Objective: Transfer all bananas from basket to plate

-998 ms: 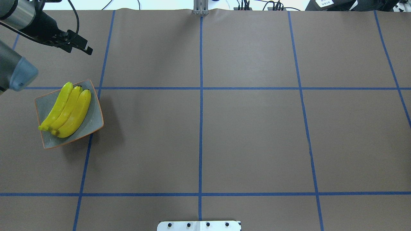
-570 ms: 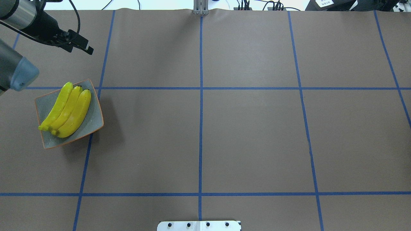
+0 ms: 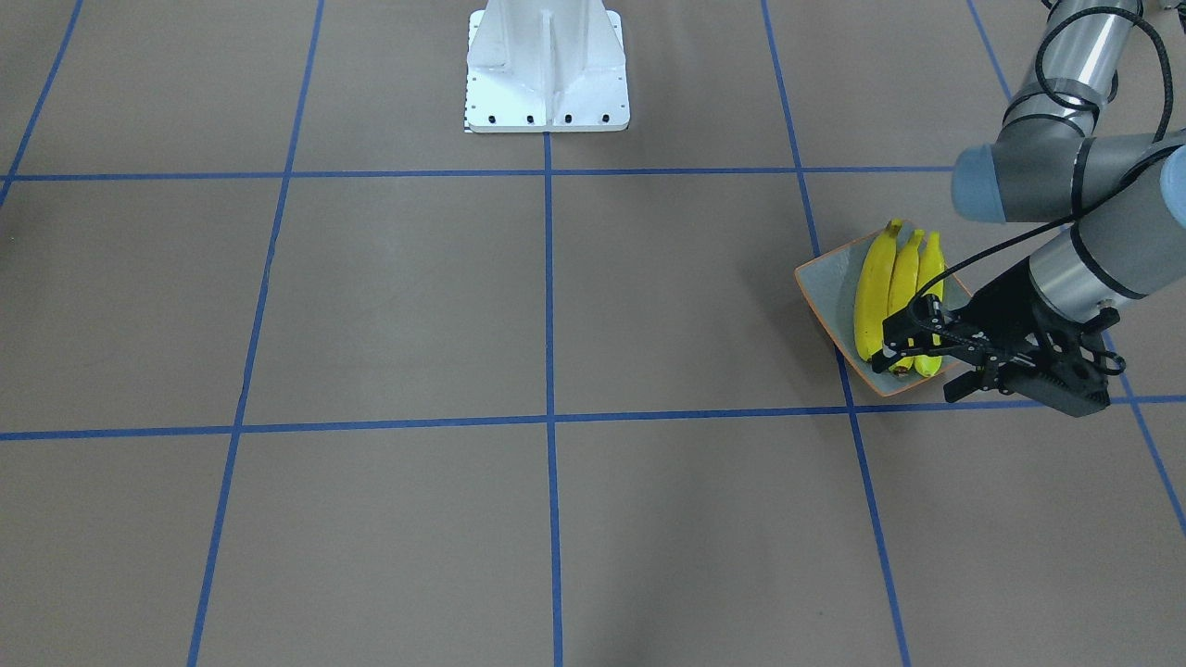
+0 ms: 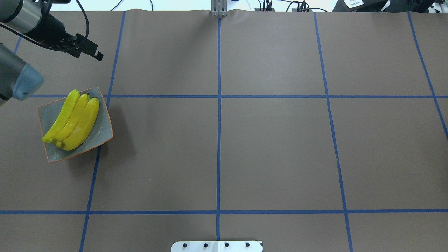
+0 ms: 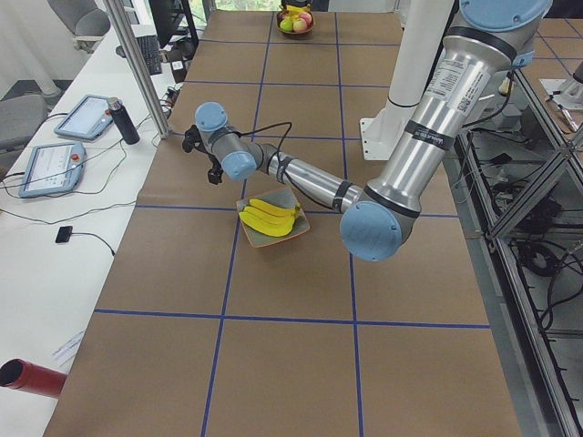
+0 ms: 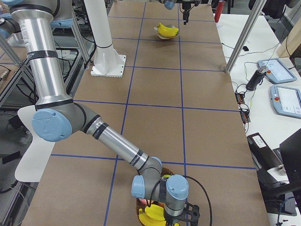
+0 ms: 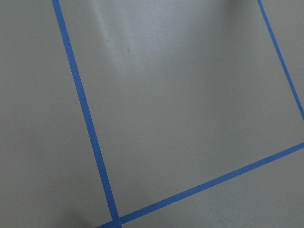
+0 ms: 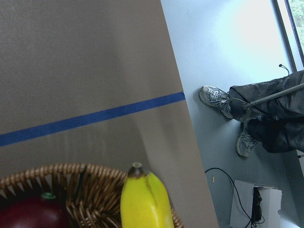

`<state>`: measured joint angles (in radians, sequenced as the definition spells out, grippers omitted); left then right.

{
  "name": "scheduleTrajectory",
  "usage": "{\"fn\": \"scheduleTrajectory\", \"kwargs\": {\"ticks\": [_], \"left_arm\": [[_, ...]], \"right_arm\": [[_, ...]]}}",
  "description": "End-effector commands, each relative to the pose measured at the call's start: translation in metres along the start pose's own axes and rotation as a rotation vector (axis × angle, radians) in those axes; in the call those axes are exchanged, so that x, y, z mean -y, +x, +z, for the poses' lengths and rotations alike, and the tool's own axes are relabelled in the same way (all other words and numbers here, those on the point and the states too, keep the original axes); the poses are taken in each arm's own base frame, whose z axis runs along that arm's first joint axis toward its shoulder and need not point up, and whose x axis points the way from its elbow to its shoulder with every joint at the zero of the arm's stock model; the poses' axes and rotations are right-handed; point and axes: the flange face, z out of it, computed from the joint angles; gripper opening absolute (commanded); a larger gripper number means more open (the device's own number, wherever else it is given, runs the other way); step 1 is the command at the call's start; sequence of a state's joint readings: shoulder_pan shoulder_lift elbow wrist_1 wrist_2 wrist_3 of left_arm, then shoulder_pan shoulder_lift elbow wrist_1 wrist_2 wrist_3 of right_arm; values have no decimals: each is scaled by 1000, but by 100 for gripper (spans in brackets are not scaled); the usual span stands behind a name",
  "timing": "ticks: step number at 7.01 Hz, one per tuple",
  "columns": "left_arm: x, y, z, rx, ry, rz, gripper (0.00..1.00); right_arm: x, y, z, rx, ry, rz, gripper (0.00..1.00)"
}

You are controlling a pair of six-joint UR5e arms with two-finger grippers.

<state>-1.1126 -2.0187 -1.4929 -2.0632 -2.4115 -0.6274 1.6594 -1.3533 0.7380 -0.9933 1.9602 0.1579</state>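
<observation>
**Bananas: three on the plate, one in the basket**

Item 1. Three bananas [image 4: 75, 120]: laid side by side and touching, diagonally across the plate [image 4: 102, 133], at the table's [image 4: 273, 147] left end, close to the left arm.

Item 2. Fourth banana [image 8: 142, 202]: seen lying in the wicker basket [image 8: 90, 183] at the table's opposite end, its dark tip pointing over the rim. A dark red fruit [image 8: 28, 213] is lodged beside it in the same basket.

Item 3. Left gripper [image 3: 918, 375]: held above the table just beyond the plate's far edge, apart from plate and bananas. Its two fingers are parted and nothing is held between them. Only bare brown table and blue tape lines [image 7: 88, 123] are shown by its wrist camera.

Item 4. Right gripper [image 6: 187, 217]: placed directly over the basket, next to the fourth banana. Its fingers are spread wide open.

Item 5. A seated person's legs [image 8: 266, 118]: seen on the floor past the table edge.
</observation>
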Motion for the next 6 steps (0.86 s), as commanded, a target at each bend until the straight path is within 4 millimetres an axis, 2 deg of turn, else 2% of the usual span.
{"fn": "scheduleTrajectory", "kwargs": {"ticks": [1,3,4,6], "left_arm": [[1,1,0,0,2,2,100],[-1,2,3,9,3,4,100],[0,3,2,7,5,6,100],[0,3,2,7,5,6,100]], "right_arm": [[0,-8,7,-3,-9,-16,99],[0,-12,11,-40,-10,-33,98],[0,-14,11,-40,-11,-35,92],[0,-14,16,-51,-15,-40,73]]}}
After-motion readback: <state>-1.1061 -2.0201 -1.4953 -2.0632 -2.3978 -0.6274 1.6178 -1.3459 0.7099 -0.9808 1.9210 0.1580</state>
